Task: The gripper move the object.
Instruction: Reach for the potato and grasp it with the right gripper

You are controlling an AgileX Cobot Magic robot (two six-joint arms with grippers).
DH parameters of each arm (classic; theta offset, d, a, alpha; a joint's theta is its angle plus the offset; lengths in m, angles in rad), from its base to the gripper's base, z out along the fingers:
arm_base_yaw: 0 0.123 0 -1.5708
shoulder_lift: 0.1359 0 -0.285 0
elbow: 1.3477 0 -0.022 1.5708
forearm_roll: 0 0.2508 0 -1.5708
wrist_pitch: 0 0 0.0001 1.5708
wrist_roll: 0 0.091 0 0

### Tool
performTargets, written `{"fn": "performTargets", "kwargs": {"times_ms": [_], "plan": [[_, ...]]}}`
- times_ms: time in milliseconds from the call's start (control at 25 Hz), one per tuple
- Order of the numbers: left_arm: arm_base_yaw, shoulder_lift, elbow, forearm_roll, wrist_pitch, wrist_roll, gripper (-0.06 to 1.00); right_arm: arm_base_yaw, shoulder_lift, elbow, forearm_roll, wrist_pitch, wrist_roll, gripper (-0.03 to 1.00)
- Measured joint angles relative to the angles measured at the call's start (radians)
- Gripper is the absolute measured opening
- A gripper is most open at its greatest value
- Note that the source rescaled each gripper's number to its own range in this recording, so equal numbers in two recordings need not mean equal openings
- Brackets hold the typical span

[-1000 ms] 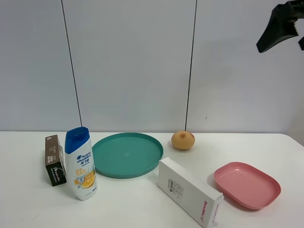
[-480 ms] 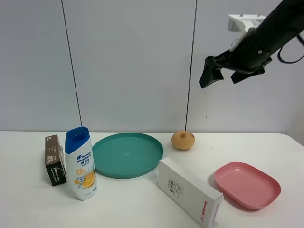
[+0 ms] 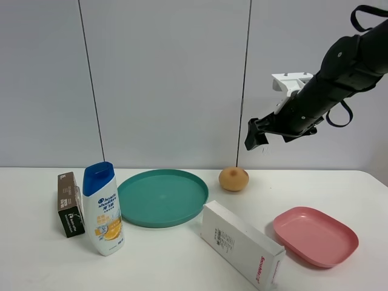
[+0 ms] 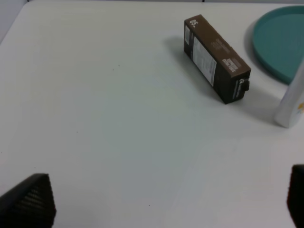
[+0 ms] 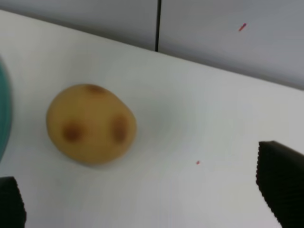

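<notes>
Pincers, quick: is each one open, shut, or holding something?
Left pincer: open, holding nothing.
Right pincer: open, holding nothing, in the air above the round orange-tan fruit.

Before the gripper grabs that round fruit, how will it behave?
The fruit is rounded and loose on the flat table, so a nudge would probably roll it. Brown spots hint at soft flesh; a hard squeeze might bruise it.

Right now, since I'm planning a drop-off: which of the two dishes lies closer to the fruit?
The round teal plate; its rim almost reaches the fruit, while the oblong pink dish lies farther off.
</notes>
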Motion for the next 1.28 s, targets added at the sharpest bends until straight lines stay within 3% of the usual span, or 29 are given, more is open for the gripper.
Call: {"fn": "performTargets", "kwargs": {"times_ms": [640,1280], "plan": [[0.0,0.0,0.0,0.0,0.0,0.0,1.0,0.074,0.13,-0.027,0.0,-0.126,-0.042,1.0],[0.0,0.0,0.0,0.0,0.0,0.0,1.0,0.074,0.262,-0.14,0.0,-0.138,-0.042,1.0]]}}
